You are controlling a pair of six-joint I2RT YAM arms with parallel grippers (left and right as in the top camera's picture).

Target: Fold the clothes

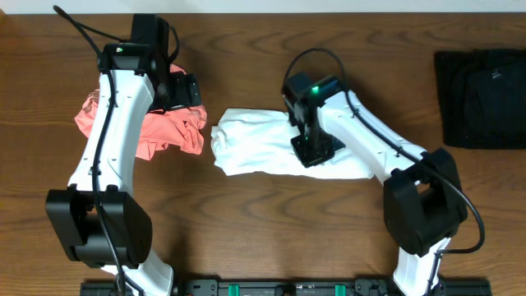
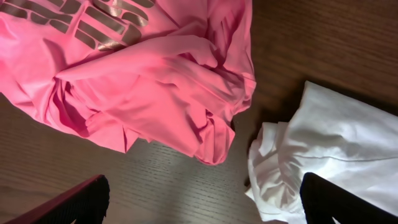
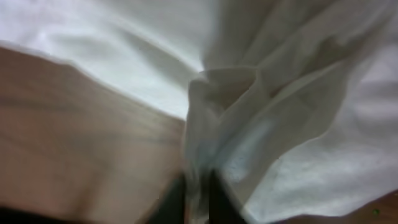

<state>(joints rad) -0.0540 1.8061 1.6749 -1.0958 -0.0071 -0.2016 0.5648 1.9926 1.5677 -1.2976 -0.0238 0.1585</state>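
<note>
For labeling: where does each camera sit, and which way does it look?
Overhead: above the table, facing down; left arm, right arm, pink shirt, white T-shirt, black garment.
Left wrist: on the left arm, facing down at both shirts; left gripper open.
Right wrist: on the right arm, close on white fabric pinched by right gripper.
All share the white T-shirt.
</note>
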